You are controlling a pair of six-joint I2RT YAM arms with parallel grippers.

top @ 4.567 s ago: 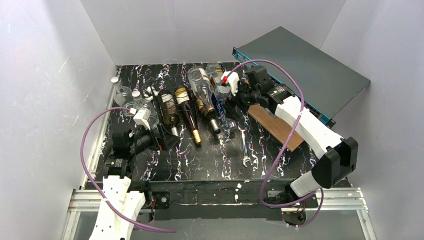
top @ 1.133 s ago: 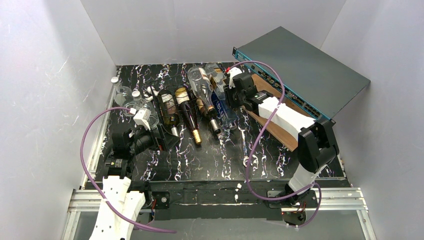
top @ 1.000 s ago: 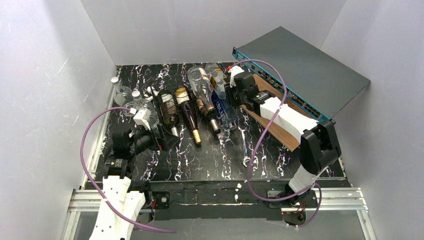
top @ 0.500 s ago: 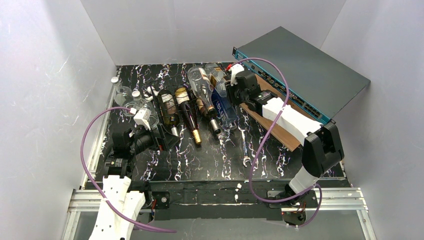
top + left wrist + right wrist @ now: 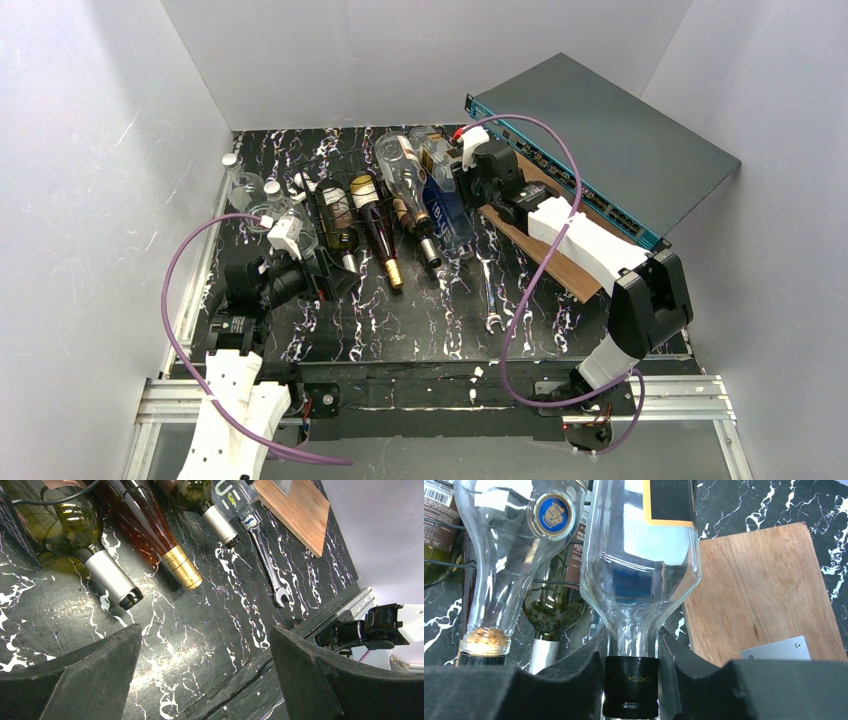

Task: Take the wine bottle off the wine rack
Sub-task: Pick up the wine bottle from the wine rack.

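Two arms are in view: the right gripper [image 5: 630, 680] has its jaws clenched on the black-capped neck of a clear wine bottle [image 5: 644, 555]. That bottle is at the right end of the bottle row on the wine rack [image 5: 322, 212], beside a wooden board [image 5: 759, 590]. The left gripper [image 5: 205, 655] hangs over the counter [image 5: 200, 620] with jaws released and grasping nothing, near a silver-capped green bottle [image 5: 75, 535].

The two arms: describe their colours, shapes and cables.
Both the left arm and the right arm have white shell links, black joints and a looping purple cable. A small white block sits near each wrist. The fingers are matte black wedges.
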